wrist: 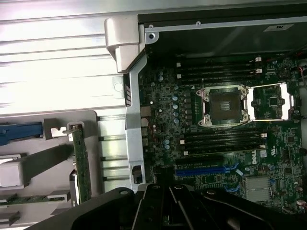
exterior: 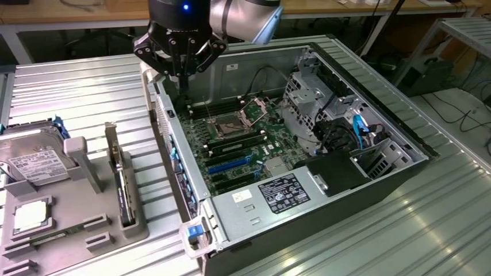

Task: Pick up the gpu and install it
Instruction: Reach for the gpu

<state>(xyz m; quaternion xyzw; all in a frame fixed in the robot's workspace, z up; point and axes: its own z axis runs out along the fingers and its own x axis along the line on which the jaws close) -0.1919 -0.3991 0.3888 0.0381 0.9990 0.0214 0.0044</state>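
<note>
The gpu (exterior: 121, 181) is a thin dark card standing on edge in a slot of the grey holder tray (exterior: 107, 230), its silver bracket (exterior: 110, 141) upright at the far end. The wrist view catches the gpu (wrist: 81, 165) edge-on, beside the case wall. My gripper (exterior: 184, 92) hangs over the far corner of the open computer case (exterior: 322, 190), above the motherboard (exterior: 245, 146), well away from the card. Its fingers are shut and hold nothing. The gripper (wrist: 165, 191) body is dark in the wrist view, below the blue expansion slot (wrist: 206, 170).
The tray also carries a silver hard drive (exterior: 34, 158), a processor chip (exterior: 31, 215) and a memory stick (exterior: 54, 234). Inside the case are the open CPU socket (wrist: 223, 105), a drive cage (exterior: 307, 98) and cables. Everything rests on a ribbed metal table (exterior: 429, 230).
</note>
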